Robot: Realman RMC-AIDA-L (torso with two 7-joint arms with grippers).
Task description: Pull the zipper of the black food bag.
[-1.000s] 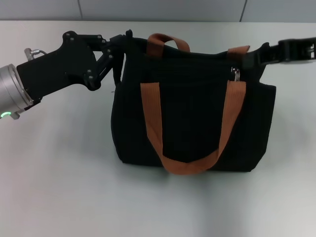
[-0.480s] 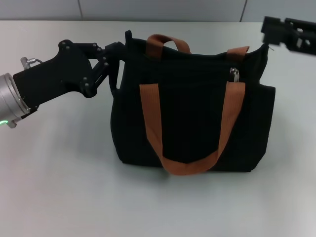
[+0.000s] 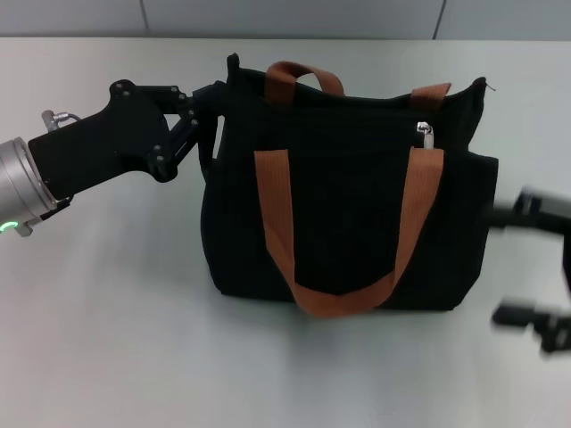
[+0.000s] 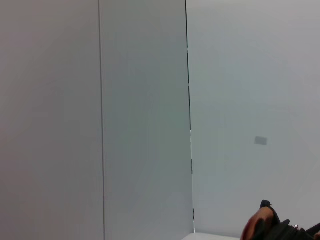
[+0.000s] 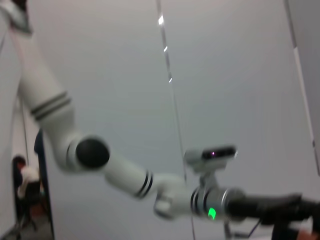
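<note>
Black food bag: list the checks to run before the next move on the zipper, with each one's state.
1. Black food bag upright on the table: ok.
2. Zipper pull in plain sight near the bag's right end, nothing covering it: ok.
3. Left pincer clamped on the bag's top left corner: ok.
4. Right pincer at the zipper: not ok, it is low beside the bag's right side.
5. Right pincer open: ok.

Head camera looks down on tabletop (image 3: pixel 107 357) from near edge. Both wrist cameras tilt up at wall (image 4: pixel 145 120), sharing black food bag's (image 3: pixel 348 214) far-left corner.
</note>
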